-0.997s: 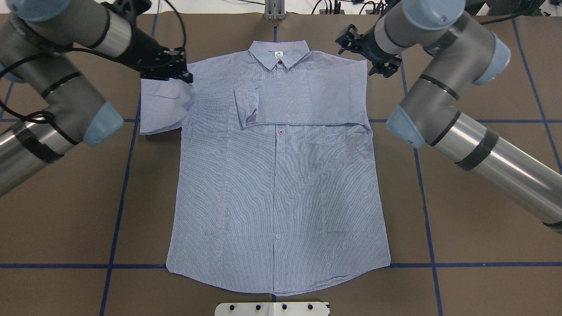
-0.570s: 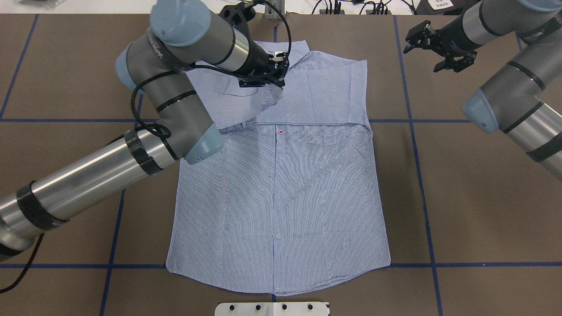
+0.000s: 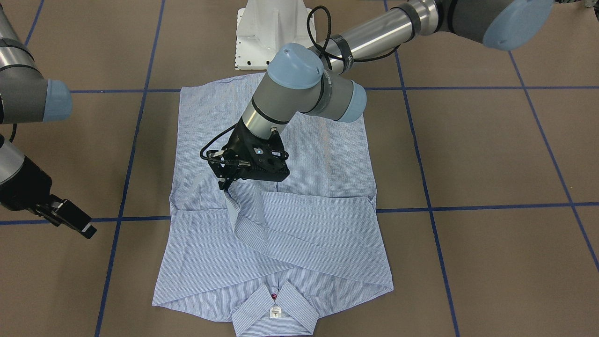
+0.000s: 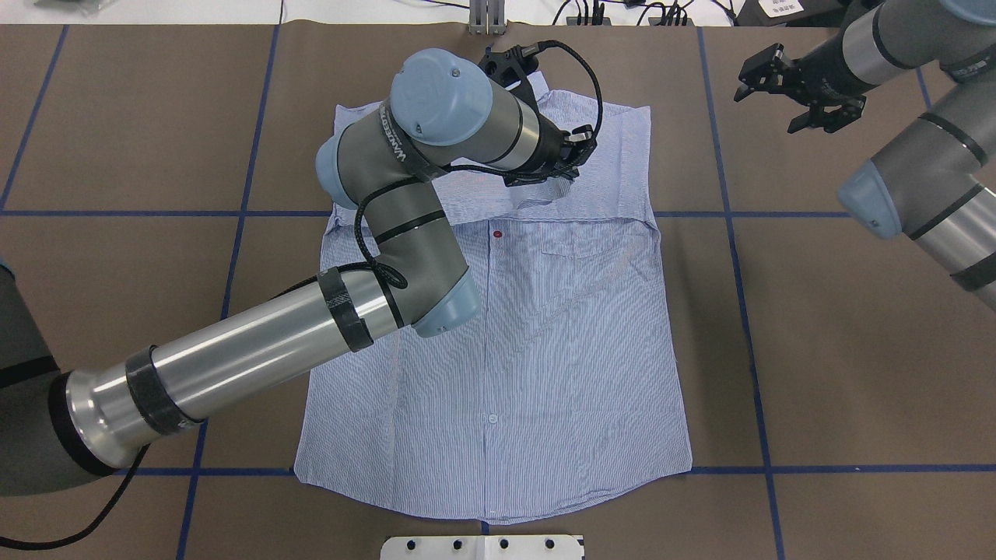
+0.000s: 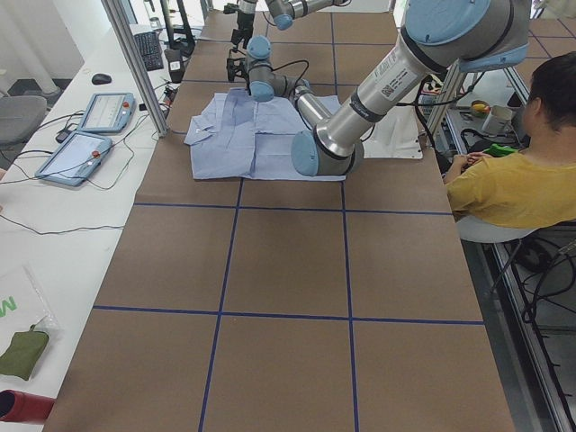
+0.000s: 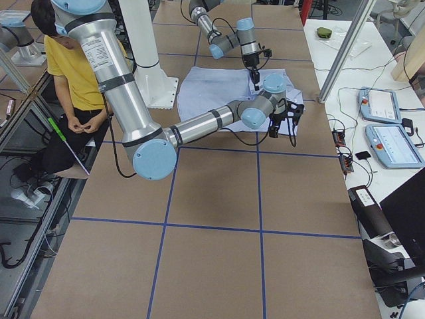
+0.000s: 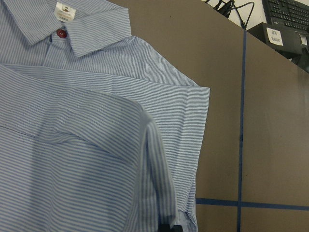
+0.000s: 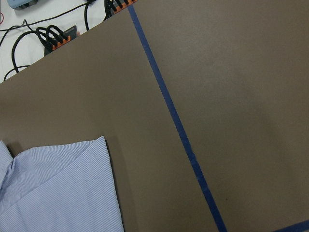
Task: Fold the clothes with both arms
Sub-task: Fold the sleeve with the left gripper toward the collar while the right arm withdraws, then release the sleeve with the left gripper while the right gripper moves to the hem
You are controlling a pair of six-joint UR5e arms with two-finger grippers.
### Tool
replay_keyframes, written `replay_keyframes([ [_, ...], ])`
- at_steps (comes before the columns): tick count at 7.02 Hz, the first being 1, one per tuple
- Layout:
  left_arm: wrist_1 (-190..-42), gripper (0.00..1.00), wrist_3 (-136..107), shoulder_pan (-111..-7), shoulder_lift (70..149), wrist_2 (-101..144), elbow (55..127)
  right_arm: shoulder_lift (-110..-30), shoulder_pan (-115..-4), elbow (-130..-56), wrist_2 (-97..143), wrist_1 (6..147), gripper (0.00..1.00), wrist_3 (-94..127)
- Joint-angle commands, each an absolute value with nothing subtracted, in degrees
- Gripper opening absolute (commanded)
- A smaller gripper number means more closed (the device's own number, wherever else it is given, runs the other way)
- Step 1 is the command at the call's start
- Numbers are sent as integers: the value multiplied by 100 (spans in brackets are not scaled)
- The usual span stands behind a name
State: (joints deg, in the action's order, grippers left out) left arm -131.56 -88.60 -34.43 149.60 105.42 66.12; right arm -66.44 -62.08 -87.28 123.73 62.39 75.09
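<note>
Left tool (image 3: 226,183) farther across shirt (image 4: 498,350), sleeve (image 3: 309,229) pinched; right tool (image 4: 769,105) wide over brown table (image 4: 817,327).

The left arm (image 4: 257,358) slants across the striped shirt (image 4: 545,350) on the robot's left half, from the hem corner up to the collar. Its elbow and wrist stand over the cloth and bar any pass there. The left gripper (image 4: 562,162) is clamped on a raised sleeve fold over the chest, just below the collar. The shirt's other half, from pocket to hem, lies flat and uncovered. To the shirt's right, bare brown table (image 4: 817,350) runs out to the right gripper (image 4: 770,105), which hangs spread-fingered off the shoulder, apart from the cloth. A white base plate (image 4: 482,547) sits just past the hem, and a metal post (image 4: 486,15) stands beyond the collar.
</note>
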Motion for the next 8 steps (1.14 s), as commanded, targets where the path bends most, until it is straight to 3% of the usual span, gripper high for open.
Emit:
replay_keyframes([
  [1,-13228,100,-8868,-3261,14994,10231,6539,-6671,-6205,-8719,12366,6231,100,7523],
  [2,-13114,100,-8859,-3304,14811,10352,6931,-6758,-6118,-8814,12358,6223,100,7671],
  [3,-13096,100,-8842,-3305,14070,10501,7857,-6802,-5847,-9120,12340,6223,100,8169],
  [5,-12737,100,-8789,-3418,13074,10722,9179,-7537,-4683,-10417,11511,6292,100,9223],
  [7,-12683,100,-8196,-3620,12229,11073,9903,-8274,-3145,-11254,10009,6328,99,10583],
  [8,-12604,100,-8113,-3734,12191,11083,9914,-8758,-2285,-11868,9149,6328,98,11313],
])
